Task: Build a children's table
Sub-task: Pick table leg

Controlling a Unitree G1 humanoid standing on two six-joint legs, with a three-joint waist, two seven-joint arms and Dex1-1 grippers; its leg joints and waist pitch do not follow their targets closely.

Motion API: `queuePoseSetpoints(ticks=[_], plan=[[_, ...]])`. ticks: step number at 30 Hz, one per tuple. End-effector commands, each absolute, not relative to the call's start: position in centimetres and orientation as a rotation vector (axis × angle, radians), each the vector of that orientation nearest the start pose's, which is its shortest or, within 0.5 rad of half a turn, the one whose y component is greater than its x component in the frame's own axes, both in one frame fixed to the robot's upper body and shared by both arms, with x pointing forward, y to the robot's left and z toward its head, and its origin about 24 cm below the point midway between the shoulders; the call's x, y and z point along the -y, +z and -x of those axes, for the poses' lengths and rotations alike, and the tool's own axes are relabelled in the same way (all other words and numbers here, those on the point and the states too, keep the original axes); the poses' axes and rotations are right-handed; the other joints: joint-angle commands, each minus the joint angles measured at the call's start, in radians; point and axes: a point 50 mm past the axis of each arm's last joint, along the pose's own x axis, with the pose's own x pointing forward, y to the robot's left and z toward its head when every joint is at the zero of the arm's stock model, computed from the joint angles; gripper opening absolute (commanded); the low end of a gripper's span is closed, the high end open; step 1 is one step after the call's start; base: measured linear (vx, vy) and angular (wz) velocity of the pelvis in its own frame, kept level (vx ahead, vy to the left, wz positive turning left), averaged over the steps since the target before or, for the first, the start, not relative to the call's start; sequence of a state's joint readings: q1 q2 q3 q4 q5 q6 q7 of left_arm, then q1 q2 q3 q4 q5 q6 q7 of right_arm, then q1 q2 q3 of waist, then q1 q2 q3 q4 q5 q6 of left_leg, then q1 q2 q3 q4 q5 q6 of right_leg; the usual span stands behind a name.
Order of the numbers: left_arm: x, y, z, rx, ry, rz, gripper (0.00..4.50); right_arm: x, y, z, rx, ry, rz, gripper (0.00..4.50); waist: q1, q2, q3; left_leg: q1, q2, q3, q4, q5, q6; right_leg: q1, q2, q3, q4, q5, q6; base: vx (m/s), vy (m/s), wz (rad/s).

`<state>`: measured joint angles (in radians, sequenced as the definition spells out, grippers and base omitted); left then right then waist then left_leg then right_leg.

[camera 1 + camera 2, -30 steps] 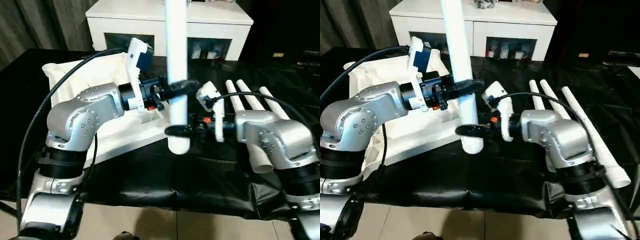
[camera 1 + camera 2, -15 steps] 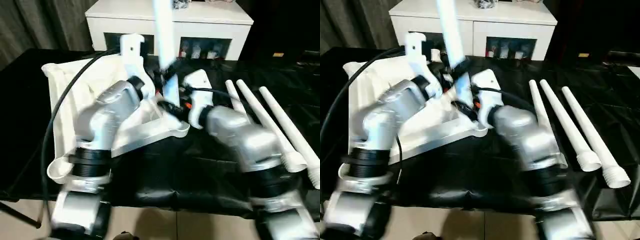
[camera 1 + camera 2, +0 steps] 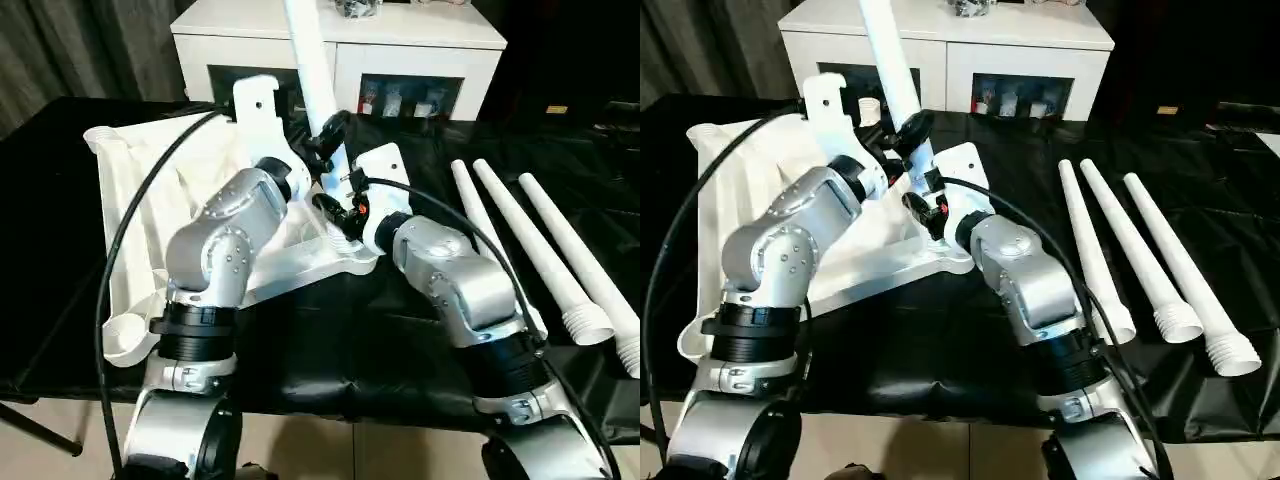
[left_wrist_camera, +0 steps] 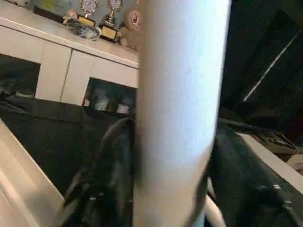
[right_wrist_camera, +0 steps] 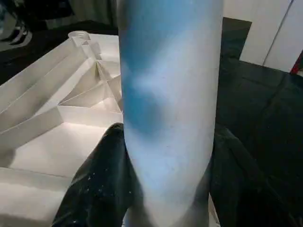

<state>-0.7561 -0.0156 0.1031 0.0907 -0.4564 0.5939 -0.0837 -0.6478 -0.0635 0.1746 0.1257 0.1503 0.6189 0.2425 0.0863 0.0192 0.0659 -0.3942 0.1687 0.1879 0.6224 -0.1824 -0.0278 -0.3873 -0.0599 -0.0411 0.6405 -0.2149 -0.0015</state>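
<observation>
The white tabletop (image 3: 300, 268) lies underside up on the black table, its ribs (image 5: 71, 113) showing. One white leg (image 3: 308, 60) stands tilted over the tabletop's near right corner, its top leaning away to the left. My left gripper (image 3: 330, 128) is shut on the leg higher up, a black finger (image 4: 109, 179) on each side of it. My right gripper (image 3: 335, 208) is shut on it lower down, and a finger (image 5: 99, 184) shows beside the tube. The leg's lower end shows just below my right gripper. Three more legs (image 3: 530, 240) lie side by side at the right.
A white cabinet (image 3: 430, 45) with dark glass doors stands behind the table. A black cable (image 3: 120, 250) loops from my left arm across the tabletop. The black table cover (image 3: 380, 340) runs to the near edge, with floor below it.
Both arms have carried the leg away from the table's front, back and left over the tabletop's near right corner. The leg has gone from upright to tilted.
</observation>
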Motion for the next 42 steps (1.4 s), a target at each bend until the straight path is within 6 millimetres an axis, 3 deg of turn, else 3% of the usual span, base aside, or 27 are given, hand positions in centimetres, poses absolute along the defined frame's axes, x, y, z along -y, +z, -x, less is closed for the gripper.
queuePoseSetpoints(ticks=[1,2,3,6,7,9,17,25,30,36,37,42], plan=[[-9.0,19.4,-35.2,0.038,-0.417,0.387,1.99,6.5,15.4,-34.5,-0.070,0.513,0.092,1.88,-0.006,0.003,-0.077,0.028,0.056,-0.032,-0.079,-0.156,-0.068,0.039,-0.079,0.048,-0.073,-0.032,-0.182,0.000,0.000,0.00],[-9.0,19.4,-35.2,0.038,-0.419,0.387,1.99,6.5,15.4,-34.5,-0.070,0.512,0.091,1.88,-0.005,0.003,-0.077,0.029,0.056,-0.032,-0.080,-0.159,-0.068,0.039,-0.079,0.048,-0.073,-0.034,-0.182,0.000,0.000,0.00],[-8.9,19.5,-35.1,0.041,-0.443,0.385,1.91,6.7,15.6,-34.7,-0.062,0.509,0.084,2.58,-0.006,0.003,-0.077,0.030,0.056,-0.032,-0.080,-0.162,-0.070,0.039,-0.079,0.048,-0.073,-0.035,-0.180,0.000,0.000,0.00],[-8.8,19.8,-34.9,0.042,-0.496,0.384,1.86,6.9,16.0,-34.8,-0.052,0.536,0.061,2.64,-0.005,0.003,-0.077,0.031,0.055,-0.031,-0.079,-0.165,-0.074,0.038,-0.079,0.048,-0.073,-0.037,-0.179,0.000,0.000,0.00],[-8.5,19.9,-34.8,0.037,-0.539,0.387,1.84,7.1,16.2,-34.9,-0.045,0.553,0.062,2.93,-0.005,0.005,-0.077,0.030,0.055,-0.031,-0.080,-0.164,-0.074,0.038,-0.078,0.048,-0.072,-0.032,-0.179,0.000,0.000,0.00],[-8.4,19.9,-34.6,0.035,-0.574,0.387,1.84,7.1,16.3,-34.9,-0.043,0.561,0.063,3.03,-0.006,0.004,-0.077,0.031,0.056,-0.031,-0.080,-0.163,-0.074,0.037,-0.078,0.047,-0.070,-0.022,-0.180,0.000,0.000,0.00],[-8.4,20.6,-33.3,0.002,-0.904,0.307,1.84,9.4,17.5,-33.9,-0.136,0.897,-0.018,3.65,0.001,0.002,-0.077,0.029,0.055,-0.028,-0.077,-0.144,-0.045,0.042,-0.079,0.048,-0.069,-0.017,-0.201,0.000,0.000,0.00],[-9.3,21.5,-32.7,-0.001,-1.084,0.217,1.84,11.2,17.5,-31.4,-0.252,1.194,-0.014,4.36,0.002,0.002,-0.076,0.029,0.057,-0.028,-0.074,-0.135,-0.021,0.045,-0.081,0.047,-0.069,-0.030,-0.227,0.000,0.000,0.00],[-9.0,22.3,-32.1,0.019,-1.161,0.287,1.84,11.2,16.7,-30.8,-0.317,1.251,0.011,4.39,0.003,0.000,-0.077,0.029,0.058,-0.027,-0.072,-0.131,-0.025,0.044,-0.083,0.046,-0.067,-0.034,-0.258,0.000,0.000,0.00],[-8.8,22.3,-31.6,0.016,-1.211,0.312,1.83,11.0,16.6,-30.6,-0.339,1.291,-0.013,3.89,0.004,-0.003,-0.078,0.028,0.058,-0.027,-0.071,-0.122,-0.015,0.044,-0.082,0.046,-0.068,-0.037,-0.258,0.000,0.000,0.00],[-8.8,22.3,-31.6,0.016,-1.214,0.314,1.83,10.9,16.6,-30.6,-0.344,1.295,-0.015,3.65,0.005,-0.003,-0.077,0.028,0.058,-0.027,-0.071,-0.122,-0.015,0.044,-0.083,0.046,-0.068,-0.044,-0.257,0.000,0.000,0.00],[-9.0,22.2,-31.5,0.010,-1.216,0.318,1.83,10.9,16.3,-30.5,-0.363,1.301,-0.012,3.37,0.005,-0.003,-0.077,0.028,0.058,-0.027,-0.071,-0.120,-0.018,0.044,-0.082,0.046,-0.068,-0.042,-0.256,0.000,0.000,0.00]])
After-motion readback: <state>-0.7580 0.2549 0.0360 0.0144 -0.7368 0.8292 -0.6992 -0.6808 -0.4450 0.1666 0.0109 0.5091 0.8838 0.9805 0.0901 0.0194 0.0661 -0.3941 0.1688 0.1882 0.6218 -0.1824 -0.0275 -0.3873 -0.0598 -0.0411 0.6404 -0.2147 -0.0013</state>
